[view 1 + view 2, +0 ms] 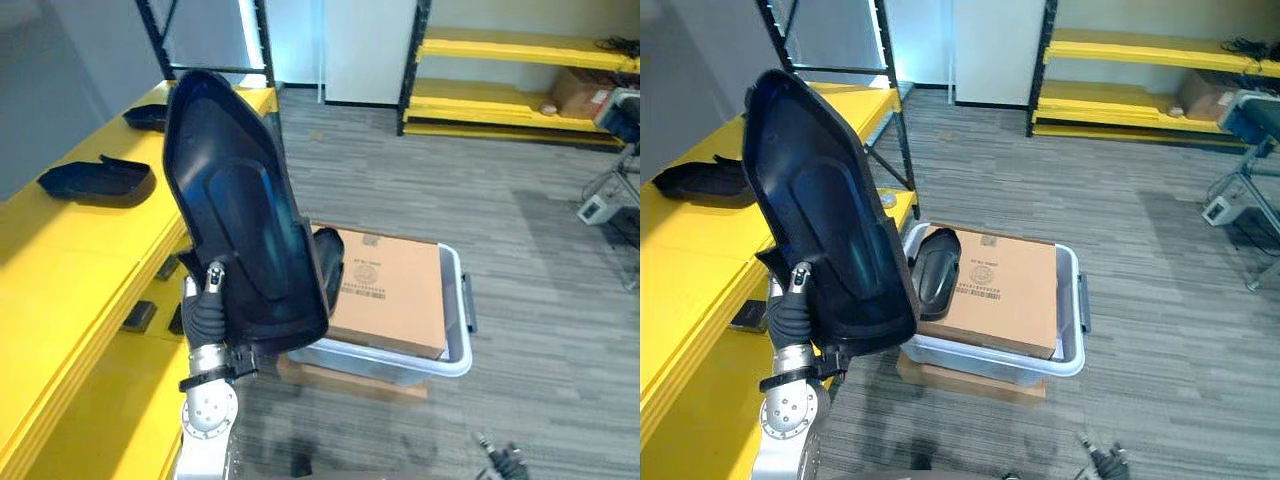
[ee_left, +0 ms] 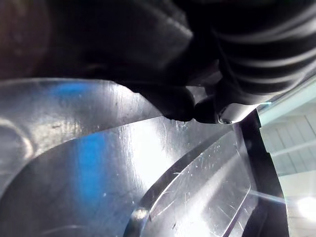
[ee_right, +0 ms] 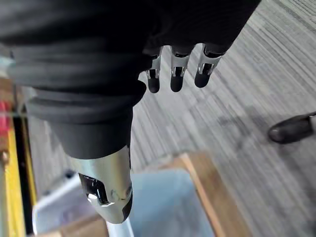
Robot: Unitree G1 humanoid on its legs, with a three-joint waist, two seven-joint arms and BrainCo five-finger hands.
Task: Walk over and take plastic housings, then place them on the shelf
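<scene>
A large glossy black plastic housing [image 1: 235,210] stands upright in my left hand [image 1: 207,305], beside the long yellow shelf [image 1: 60,260]. The thumb lies against its inner face near the lower edge and the fingers are behind it. Close up, the left wrist view has the housing's shiny inside [image 2: 148,163] under the hand's dark cover [image 2: 256,49]. Two more black housings [image 1: 95,180] [image 1: 150,117] lie on the shelf top. Another housing [image 1: 935,265] sits in the grey bin [image 1: 455,360]. My right hand [image 3: 173,74] hangs over the floor, fingers relaxed, holding nothing.
A cardboard box [image 1: 390,290] lies in the grey bin, which rests on a flat board. A black shelf post [image 1: 265,50] rises behind the housing. Further yellow shelves [image 1: 520,50] and a cart [image 1: 620,120] stand at the back right. A person's shoe [image 3: 294,128] is on the carpet.
</scene>
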